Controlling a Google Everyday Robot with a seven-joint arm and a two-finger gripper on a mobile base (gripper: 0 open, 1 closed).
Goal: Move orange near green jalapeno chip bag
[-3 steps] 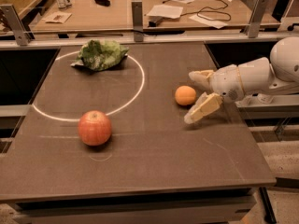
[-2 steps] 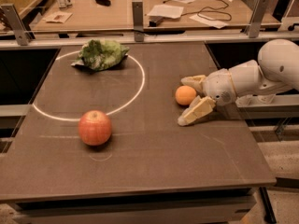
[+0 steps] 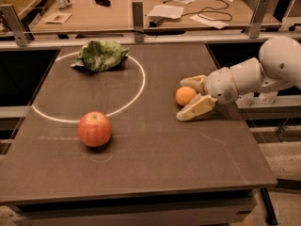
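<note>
There is one camera. It sits high up at the front of the table (image 3: pixel 155 173) and looks down and toward the back. It is close: the table fills most of the view, with its front edge low down. A desk (image 3: pixel 117 13) shows across the top. The arm (image 3: pixel 254 74) comes in from the right edge of the view. The gripper (image 3: pixel 183 99) is low over the table's right side, its fingers apart, one on each side of the orange (image 3: pixel 186 96).

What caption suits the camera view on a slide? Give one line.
The gripper sits at the orange on the table, right side; crumpled green chip bag back left, red apple front left.
</note>
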